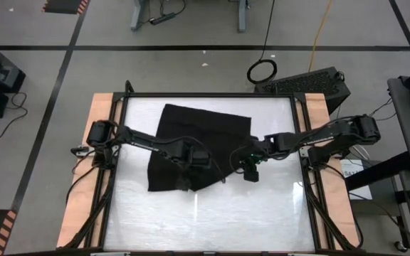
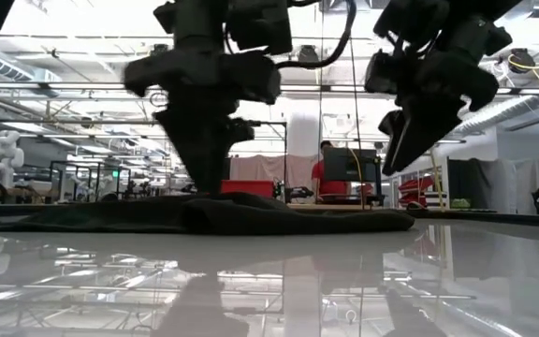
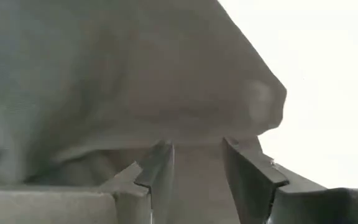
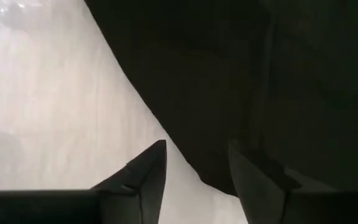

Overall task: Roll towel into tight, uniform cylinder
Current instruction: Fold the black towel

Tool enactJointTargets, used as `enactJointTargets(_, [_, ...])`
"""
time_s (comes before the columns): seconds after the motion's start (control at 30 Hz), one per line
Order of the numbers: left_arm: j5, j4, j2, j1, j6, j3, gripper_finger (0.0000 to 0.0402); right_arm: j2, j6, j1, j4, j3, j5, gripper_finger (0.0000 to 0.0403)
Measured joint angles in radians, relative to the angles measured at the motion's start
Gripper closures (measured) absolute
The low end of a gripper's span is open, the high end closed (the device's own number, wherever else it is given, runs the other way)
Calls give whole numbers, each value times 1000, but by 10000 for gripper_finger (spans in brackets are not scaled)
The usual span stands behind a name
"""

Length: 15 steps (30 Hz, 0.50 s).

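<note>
The black towel [image 1: 198, 128] lies crumpled on the white table [image 1: 262, 213], its far part spread out and its near part bunched. My left gripper [image 1: 191, 162] stands over the towel's near middle, pointing steeply down, with cloth [image 3: 135, 74] filling its wrist view. In the low view its fingertips [image 2: 209, 187] reach the towel's top [image 2: 298, 217]. My right gripper [image 1: 250, 173] hangs open just off the towel's right edge, clear above the table [image 2: 396, 159]. Its wrist view shows that edge [image 4: 185, 155] running below its fingers. My left gripper comes at the towel from above, fingers pointing steeply down. A thick raised fold [image 3: 197, 140] sits just beyond its two fingers, which stand fairly far apart. How many layers, I cannot tell. The rest of the towel lies slack on the table.
Bare white tabletop [image 1: 212, 220] stretches toward the near edge and to the right of the towel. Wooden side rails [image 1: 91, 171] and a dark frame border the table. A person in a red top [image 2: 324, 167] is in the room far behind.
</note>
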Motion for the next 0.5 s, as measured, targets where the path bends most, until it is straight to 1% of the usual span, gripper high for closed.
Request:
enactJointTargets(0.13, [21,9,0,-44,-5,-49,259,71,-30,-1,8,-1,0,237])
enactJointTargets(0.23, [22,-6,0,-72,-58,-73,259,135,-45,-1,22,-1,-1,248])
enactJointTargets(0.37, [24,-53,-1,-111,-118,-73,259,207,-64,-10,15,-2,0,272])
enactJointTargets(0.5, [26,-117,-10,-159,-152,-73,259,230,-100,-37,-45,5,-14,310])
